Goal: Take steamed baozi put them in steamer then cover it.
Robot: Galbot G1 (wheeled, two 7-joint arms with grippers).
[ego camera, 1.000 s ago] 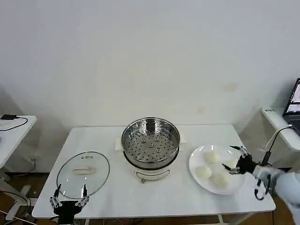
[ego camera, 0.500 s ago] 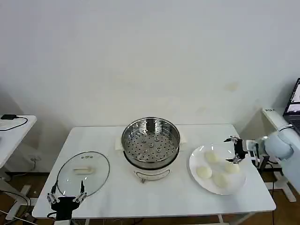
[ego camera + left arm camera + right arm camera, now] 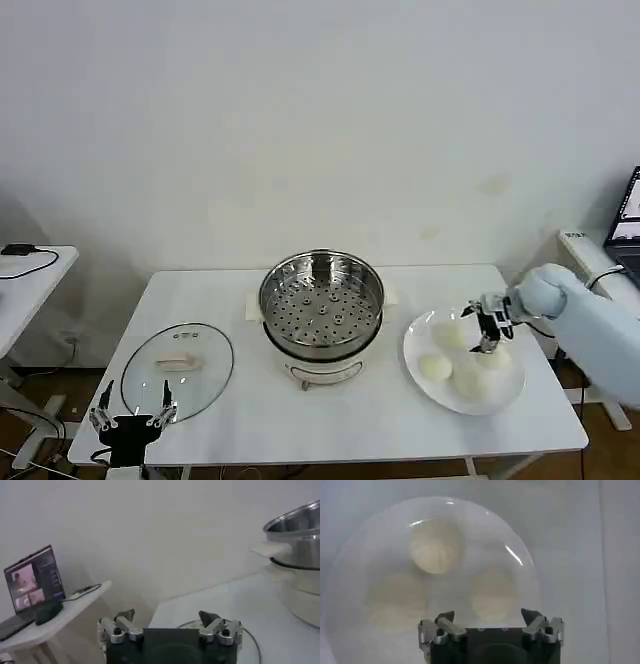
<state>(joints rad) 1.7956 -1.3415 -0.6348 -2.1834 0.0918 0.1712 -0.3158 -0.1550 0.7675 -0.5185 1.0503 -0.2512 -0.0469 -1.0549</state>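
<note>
Right gripper [image 3: 487, 326] hangs over the white plate [image 3: 420, 345] with its fingers spread apart and nothing between them, pointing down at the steamed baozi [image 3: 436, 367] toward the plate's back. From its wrist camera the two fingertips [image 3: 445, 618] frame one bun on the plate, with clear space on both sides of it; whether they touch the bun I cannot tell.

Four buns lie on that plate, close together, pale and smooth: one toward the back, one at the left front, one at the front middle and one at the right. The plate sits on the right part of the white table [image 3: 240, 400], just beside the steamer [image 3: 322, 300].

That steamer stands in the middle of the table, shiny steel on a white base, its perforated tray bare and uncovered. From the left wrist camera its rim [image 3: 295, 525] and pale handle show at the side.

On the left part of the table lies the round glass lid [image 3: 178, 368], flat, with its handle up. Left gripper [image 3: 132, 420] waits at the table's near left edge, just in front of the lid, fingers apart and holding nothing.

A side desk with a laptop [image 3: 35, 582] stands farther off.
</note>
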